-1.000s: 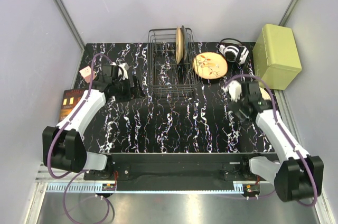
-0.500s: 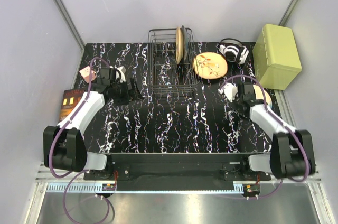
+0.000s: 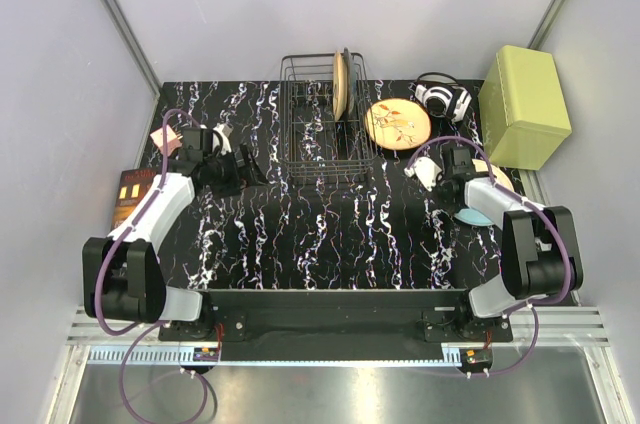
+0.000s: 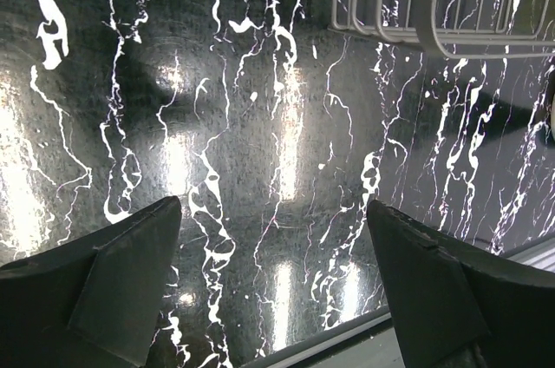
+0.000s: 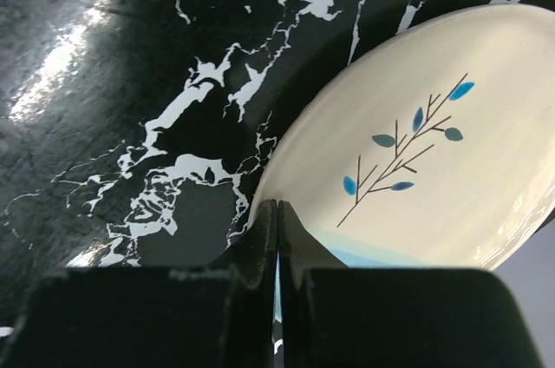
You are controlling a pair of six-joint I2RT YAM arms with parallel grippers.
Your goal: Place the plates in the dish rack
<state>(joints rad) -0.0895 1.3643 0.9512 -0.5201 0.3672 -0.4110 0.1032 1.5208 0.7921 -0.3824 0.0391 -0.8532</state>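
Observation:
The black wire dish rack [image 3: 322, 129] stands at the back middle, with two plates upright in it: an orange one [image 3: 339, 84] and a dark one [image 3: 348, 74]. Another orange plate [image 3: 397, 124] lies flat just right of the rack. The cream plate with a light-blue segment [image 3: 480, 212] [image 5: 416, 142] lies near the right edge. My right gripper [image 3: 463, 189] [image 5: 277, 205] is shut, its tips together at this plate's near rim, with nothing visibly between them. My left gripper [image 3: 245, 169] [image 4: 270, 207] hangs open over bare table, left of the rack [image 4: 434, 3].
A yellow-green box [image 3: 525, 104] stands at the back right, with headphones [image 3: 440, 96] beside it. A book [image 3: 128, 196] and a pink note [image 3: 165, 137] lie at the left edge. The black marbled table [image 3: 330, 234] spreads between the arms.
The right arm folded in and lowered to the cream plate's rim, and its jaws closed. The left arm drew slightly back to the left, still open.

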